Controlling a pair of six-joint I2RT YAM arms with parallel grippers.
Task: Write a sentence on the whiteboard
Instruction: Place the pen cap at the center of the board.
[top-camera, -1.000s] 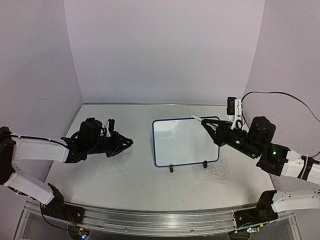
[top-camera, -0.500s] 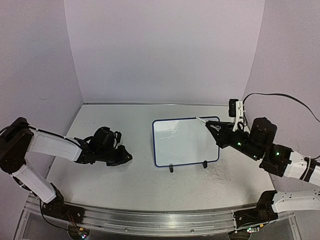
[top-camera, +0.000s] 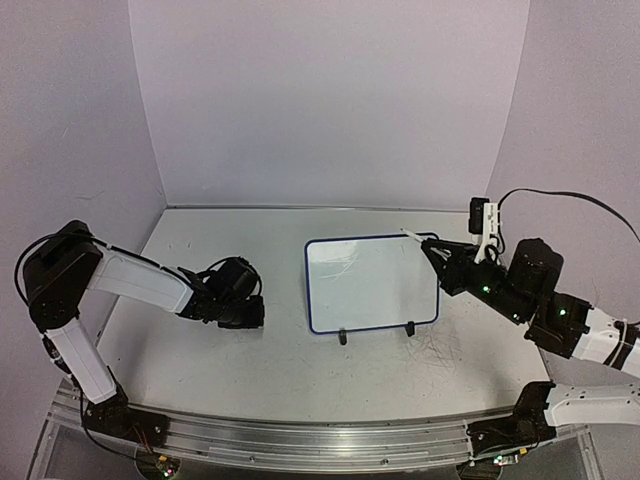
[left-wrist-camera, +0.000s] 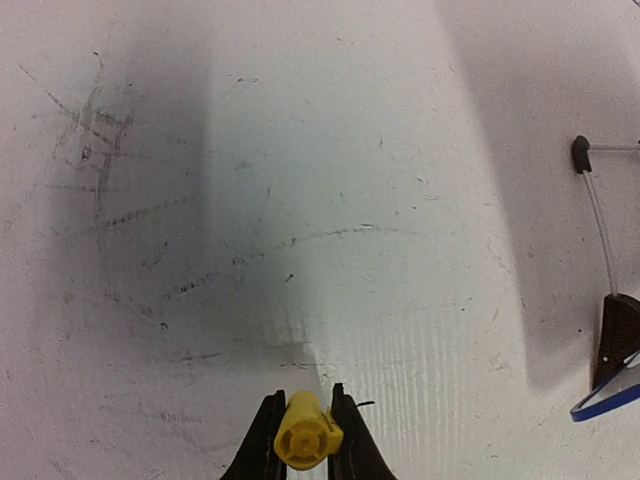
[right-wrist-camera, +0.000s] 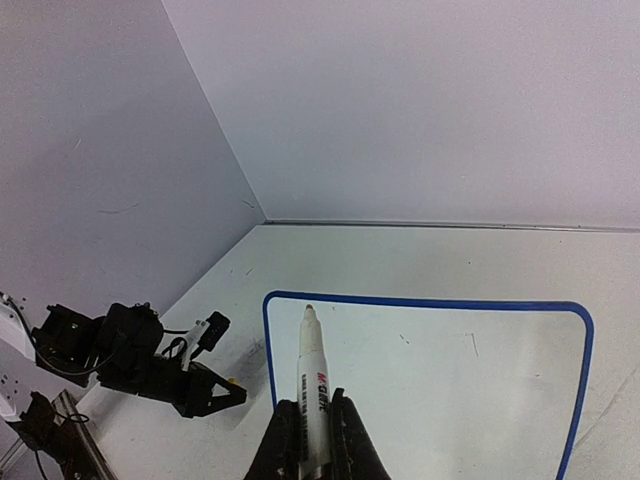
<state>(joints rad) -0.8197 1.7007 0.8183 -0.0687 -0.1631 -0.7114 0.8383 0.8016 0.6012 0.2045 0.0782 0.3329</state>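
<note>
The whiteboard (top-camera: 372, 290), a glossy white rectangle with rounded corners and a thin blue rim, sits right of centre on the scuffed table (top-camera: 300, 370), its writing (top-camera: 346, 264) too faint to read. The right gripper (right-wrist-camera: 308, 425), reaching near its far right corner, pinches a white marker (right-wrist-camera: 311, 380). The left gripper (left-wrist-camera: 301, 425), low and well left, pinches a yellow cap (left-wrist-camera: 301, 443).

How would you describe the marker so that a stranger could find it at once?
Find the whiteboard on the table, right of centre. At its far right corner the right gripper is shut on the marker. It is a slim white pen, not the stubby yellow piece in the left gripper.
</note>
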